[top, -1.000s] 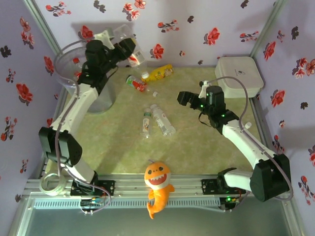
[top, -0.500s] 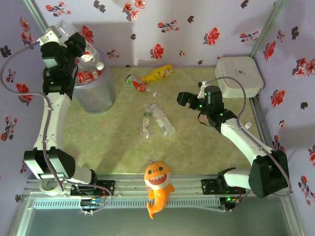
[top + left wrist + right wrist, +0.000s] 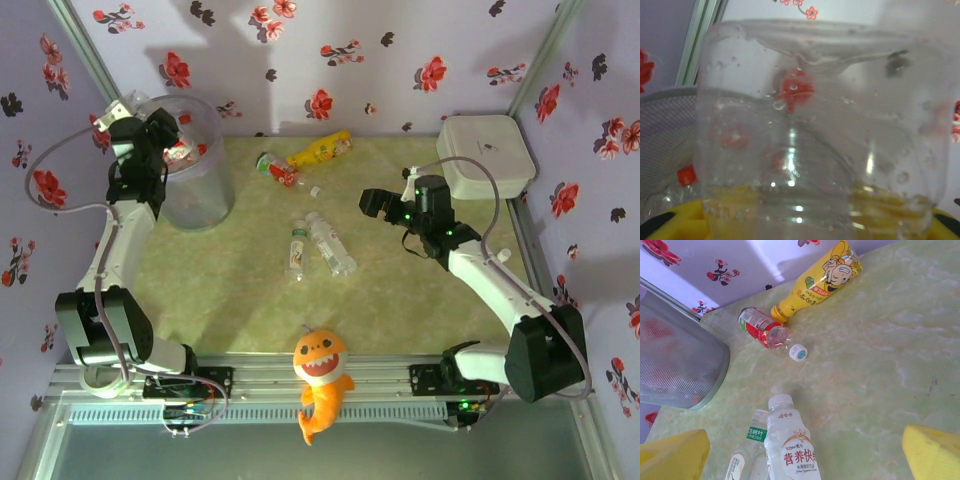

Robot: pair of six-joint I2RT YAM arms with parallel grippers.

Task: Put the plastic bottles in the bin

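Observation:
My left gripper (image 3: 158,136) hangs over the left rim of the bin (image 3: 200,190), a tall translucent bucket at the back left. It is shut on a clear plastic bottle (image 3: 820,150), whose body stands between the yellow fingers (image 3: 670,222). Red-capped bottles (image 3: 686,175) lie inside the bin. On the table lie a yellow bottle (image 3: 320,150), a red-labelled bottle (image 3: 275,168), a white-labelled bottle (image 3: 330,243) and a green-labelled bottle (image 3: 296,250). My right gripper (image 3: 370,203) hovers open above the table, right of these, with the white-labelled bottle (image 3: 790,445) below its jaws.
A white cap (image 3: 799,352) sits on the red-labelled bottle. A white square lidded box (image 3: 485,155) sits at the back right. An orange plush fish (image 3: 320,375) rests at the near edge. Floral walls close in the left, back and right.
My left arm swung left from the back middle with the clear bottle, then came down over the bin. The right arm has not moved.

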